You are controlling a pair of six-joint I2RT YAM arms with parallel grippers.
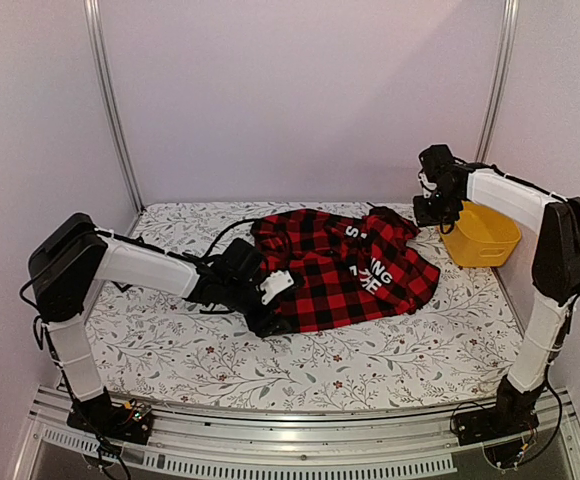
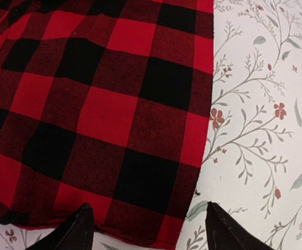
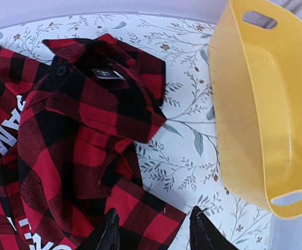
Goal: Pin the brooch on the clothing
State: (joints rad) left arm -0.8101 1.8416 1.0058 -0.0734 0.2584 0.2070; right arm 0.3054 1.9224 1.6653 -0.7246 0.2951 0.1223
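1. Left gripper [image 2: 148, 208]: lower centre-left of the top view, at the shirt's near-left edge. Its fingers are spread and pinch nothing. In the wrist view, 1 tip stands over the hem and the other over bare table [image 1: 170, 340].
2. Shirt [image 1: 340, 265]: centre of the top view, crumpled. White letters show on its right half, and the collar lies toward the upper right.
3. Right gripper [image 3: 155, 211]: upper right of the top view, raised above the collar end. Its fingers are spread and hold nothing.
4. Bin [image 1: 480, 240]: yellow, far right, just beside the shirt.
5. Brooch: not seen in any view.
6. Judgement: this is preparation only, and the task is barely begun.
   - Find the brooch first.
   - The left fingers should straddle the hem, close on 1 layer and draw it flat.
   - Choose a smooth panel for pinning. In the bunched folds the pin could catch 2 layers.
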